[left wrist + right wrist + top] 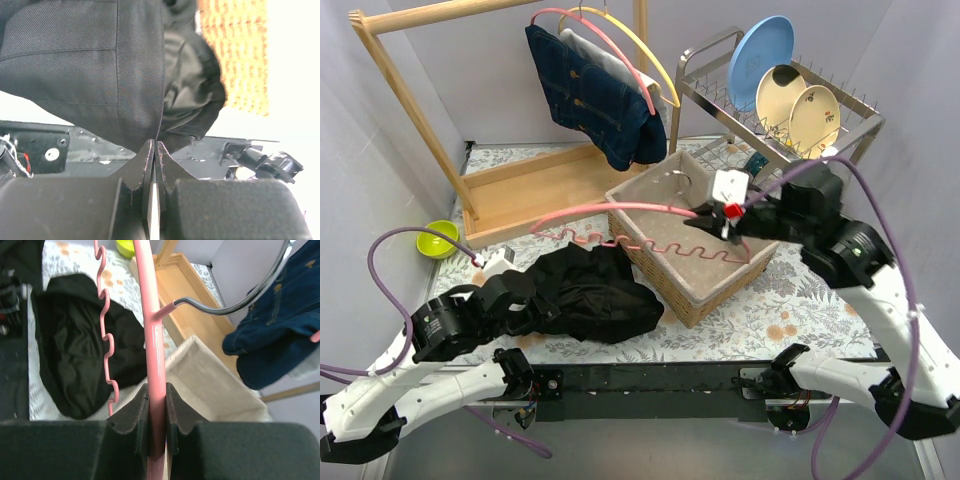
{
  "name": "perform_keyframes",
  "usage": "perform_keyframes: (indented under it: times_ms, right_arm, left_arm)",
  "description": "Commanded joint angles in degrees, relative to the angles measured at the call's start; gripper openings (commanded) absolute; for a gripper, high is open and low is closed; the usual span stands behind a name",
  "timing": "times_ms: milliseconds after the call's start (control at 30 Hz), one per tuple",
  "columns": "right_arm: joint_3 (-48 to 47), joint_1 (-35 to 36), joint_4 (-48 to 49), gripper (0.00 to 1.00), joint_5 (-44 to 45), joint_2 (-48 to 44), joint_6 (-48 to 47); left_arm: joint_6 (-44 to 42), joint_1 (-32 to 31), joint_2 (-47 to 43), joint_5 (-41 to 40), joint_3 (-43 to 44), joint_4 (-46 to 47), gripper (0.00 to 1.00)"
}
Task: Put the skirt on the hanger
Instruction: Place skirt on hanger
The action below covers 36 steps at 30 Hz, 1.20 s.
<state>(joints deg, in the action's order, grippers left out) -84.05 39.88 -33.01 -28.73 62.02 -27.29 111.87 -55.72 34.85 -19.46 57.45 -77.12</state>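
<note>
Nearest lens: left gripper [154, 146], tips pressed together, you are pinching a fold of the skirt [90, 70] right at the tips.
Skirt place: lying bunched on the table [800, 300], spreading ahead of the left hand and off to its right, stopping just beside the basket [655, 262].
Right gripper [155, 390]: you are clamping both pads on the top bar of the pink hanger [152, 340]; the steel hook is branching off just ahead of the pads, the wavy lower bar is running along the left of the hand.
Hanger axis: long axis is pointing straight out from the right hand, across the basket toward the left arm's side; it looks raised off the basket.
Key relation: skirt is sitting beyond and below the hanger's far tip, well apart from the right hand.
Nearer arm: left, already gripping the cloth.
Likely step: you are probably setting up to lift the skirt edge to the hanger's free end.
Risk: only one fold is being held, so the rest is likely to be dragging or slipping.
</note>
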Motion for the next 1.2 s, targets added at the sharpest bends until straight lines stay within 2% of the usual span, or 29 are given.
perform_keyframes:
  times_ms: [0,233,433,567,667,833,1067,1167]
  right_arm:
    - [-0.77,0.2,-13.29,0.01,2.89,-4.88,-14.28]
    - [7.23,0.2,-18.22,0.01,7.64,-10.25,-19.03]
    - [11.0,0.2,-18.32,0.01,6.67,-12.19,-20.26]
    - [12.95,0.2,-15.59,0.01,1.6,-9.12,-19.39]
    - [11.81,0.37,-13.75,0.01,-2.36,-5.17,-17.19]
    - [10.49,2.92,-4.79,0.01,-2.74,-1.12,-9.3]
    - [10.31,11.0,9.53,0.01,7.8,4.86,6.16]
    - [10.49,13.81,15.34,0.01,15.33,4.6,9.0]
  left_arm:
    - [-2.18,-0.09,2.84,-3.91,4.94,-2.51,0.0]
    - [-4.12,-0.09,5.49,-4.97,9.08,-2.42,0.0]
    - [-4.21,-0.09,6.1,-5.06,10.22,-2.51,0.0]
    - [-5.0,-0.09,6.89,-4.79,12.51,-2.42,0.0]
    - [-5.61,-0.09,7.42,-4.36,15.05,-2.42,0.0]
    - [-7.37,-0.17,8.57,-2.95,17.78,-1.19,0.0]
    - [-10.53,-0.17,13.22,-3.3,23.93,1.18,0.0]
    - [-11.68,-0.17,16.11,-4.53,26.39,1.01,0.0]
